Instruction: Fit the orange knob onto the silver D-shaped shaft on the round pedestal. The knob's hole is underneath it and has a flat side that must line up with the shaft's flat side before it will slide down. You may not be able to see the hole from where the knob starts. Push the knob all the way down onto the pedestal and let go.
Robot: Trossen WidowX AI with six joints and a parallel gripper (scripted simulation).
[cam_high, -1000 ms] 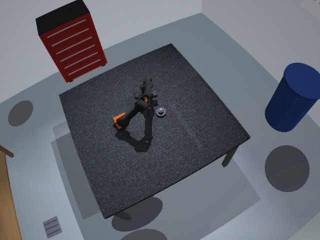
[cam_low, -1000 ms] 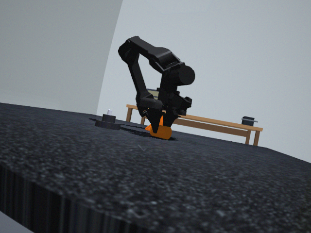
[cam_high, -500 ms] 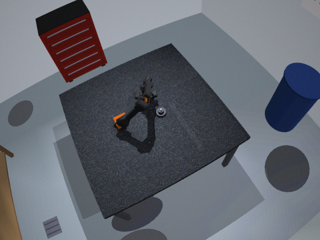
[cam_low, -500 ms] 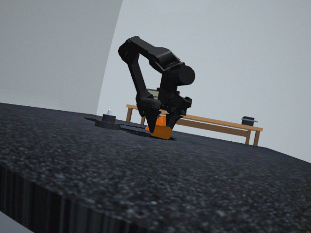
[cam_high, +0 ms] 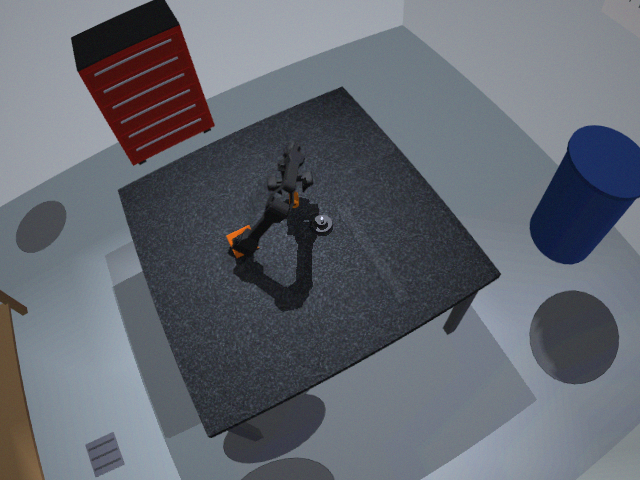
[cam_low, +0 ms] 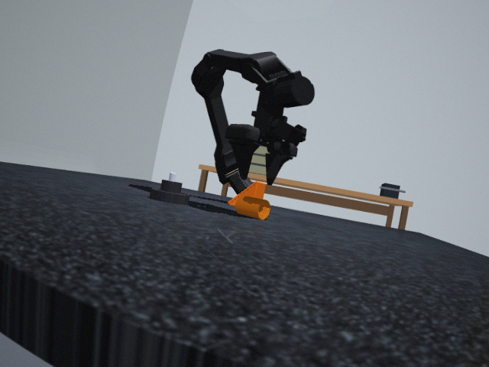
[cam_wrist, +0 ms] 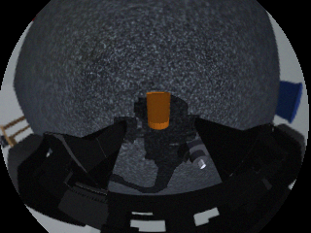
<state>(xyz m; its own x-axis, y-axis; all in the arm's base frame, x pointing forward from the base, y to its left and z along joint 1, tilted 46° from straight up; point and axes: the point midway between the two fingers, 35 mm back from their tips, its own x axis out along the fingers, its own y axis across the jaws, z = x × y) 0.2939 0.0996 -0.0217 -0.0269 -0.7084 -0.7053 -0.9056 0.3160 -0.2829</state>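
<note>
The orange knob (cam_high: 295,199) (cam_low: 249,208) (cam_wrist: 158,109) lies on its side on the dark table. One round end faces the exterior view and shows a darker recess; the hole's flat side cannot be made out. My gripper (cam_low: 257,181) (cam_wrist: 161,122) is open and empty, its fingers spread wide above the knob, not touching it. The silver shaft (cam_high: 321,220) (cam_low: 172,176) (cam_wrist: 202,164) stands upright and bare on the round pedestal (cam_high: 325,230) (cam_low: 157,195), a short way to the side of the knob.
The arm's orange base plate (cam_high: 232,238) (cam_low: 258,189) is on the table (cam_high: 310,335) (cam_low: 276,284), behind the knob in the exterior view. A red drawer cabinet (cam_high: 147,93) and a blue bin (cam_high: 578,206) stand on the floor beyond the table.
</note>
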